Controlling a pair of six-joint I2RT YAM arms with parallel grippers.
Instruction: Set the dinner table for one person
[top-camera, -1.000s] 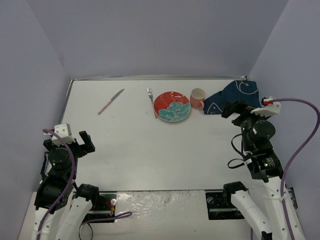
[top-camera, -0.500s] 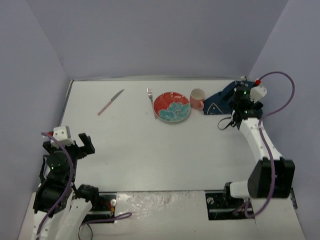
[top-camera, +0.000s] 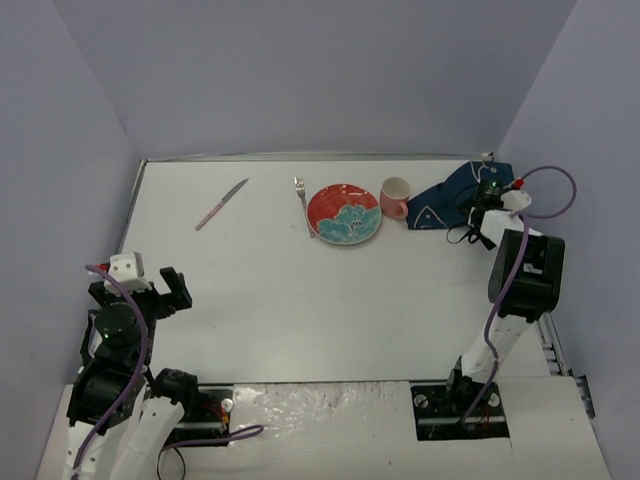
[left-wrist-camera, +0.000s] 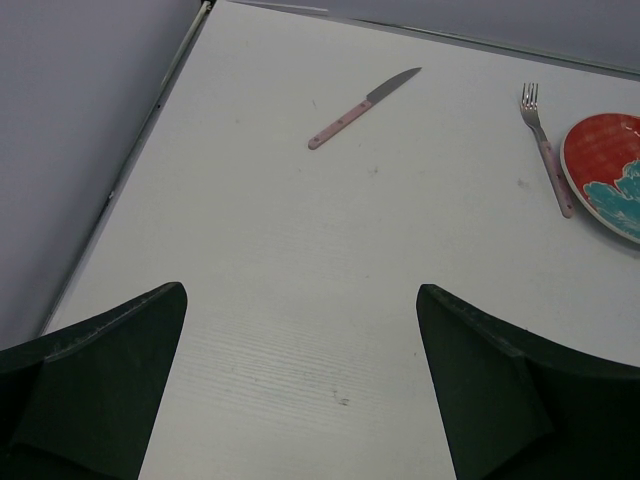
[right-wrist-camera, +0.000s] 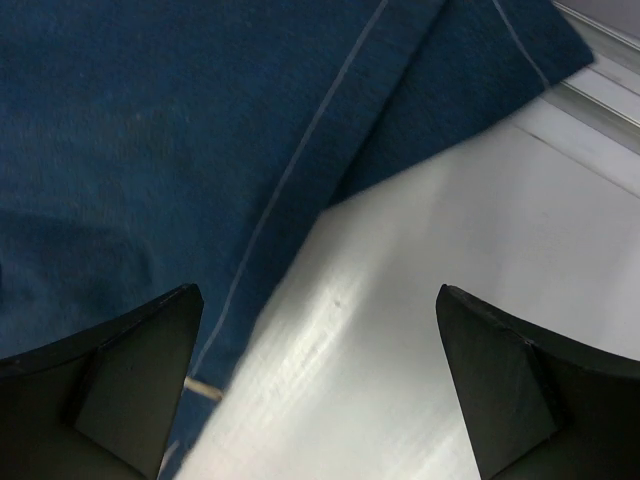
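The white dinner table (top-camera: 300, 290) holds a pink-handled knife (top-camera: 222, 203), a fork (top-camera: 303, 203), a red and teal plate (top-camera: 344, 214), a pink mug (top-camera: 396, 196) and a crumpled navy placemat (top-camera: 465, 190) along its far side. My right gripper (top-camera: 478, 205) is stretched out to the placemat's near right edge. In the right wrist view it (right-wrist-camera: 320, 390) is open and empty, just above the table, with the navy cloth (right-wrist-camera: 180, 130) by its left finger. My left gripper (top-camera: 150, 290) is open and empty near the front left. Its wrist view (left-wrist-camera: 300, 390) shows the knife (left-wrist-camera: 362, 107), fork (left-wrist-camera: 545, 145) and plate (left-wrist-camera: 610, 175) far ahead.
Purple-grey walls close in the table on the left, back and right. A metal rail (top-camera: 134, 205) runs along the table's left edge. The right arm's purple cable (top-camera: 555, 185) loops close to the right wall. The placemat lies in the far right corner.
My right arm has swung out from the near right and reached to the navy placemat in the far right corner. The left arm has hardly moved.
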